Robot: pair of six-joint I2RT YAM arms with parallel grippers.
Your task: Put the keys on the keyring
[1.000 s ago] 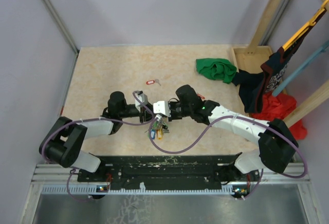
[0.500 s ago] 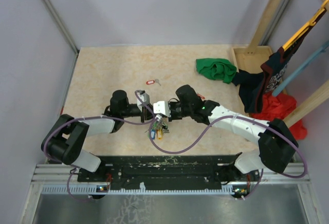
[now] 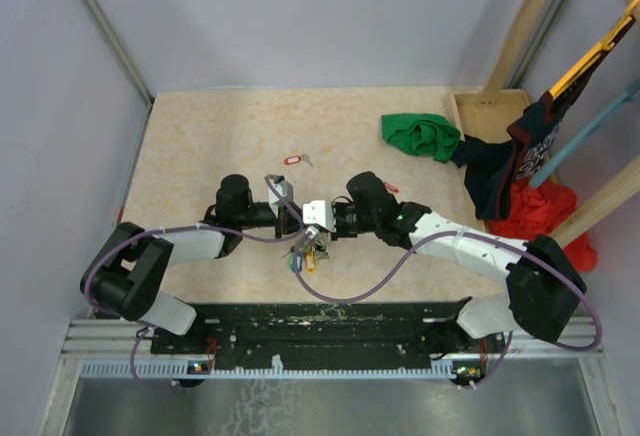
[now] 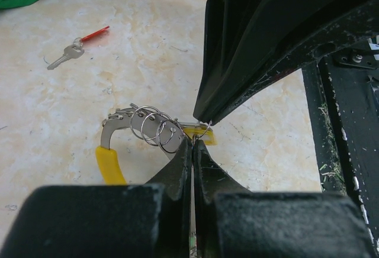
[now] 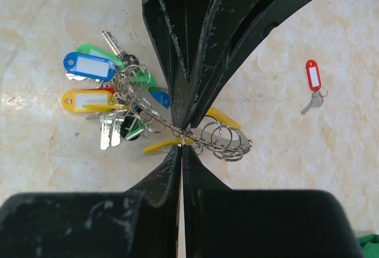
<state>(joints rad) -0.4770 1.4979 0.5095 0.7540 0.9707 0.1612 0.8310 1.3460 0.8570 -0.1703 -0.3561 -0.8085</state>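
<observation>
In the top view the right arm's forearm has swung a little lower and to the right during the last second, and the left arm has hardly moved. The grippers stay tip to tip just below the centre of the frame. I judge this to be a small correction of the hold, not a finished threading.

The left gripper point(image 4: 192, 142) has its fingers pressed together on the wire of the large thin grey metal keyring point(image 5: 127, 101). The right gripper point(image 5: 180, 147) is closed too, at the same wire. Whether it pinches the wire or a small split ring, I cannot tell.

The right wrist view shows the blue, green and yellow tags lying on the beige marbled tabletop point(image 3: 200, 136), left of centre. The left wrist view shows only split rings and a yellow part. The small key with a red oblong tag point(image 4: 74, 48) lies well apart, upper left there. I cannot make out a loose brass key.
</observation>
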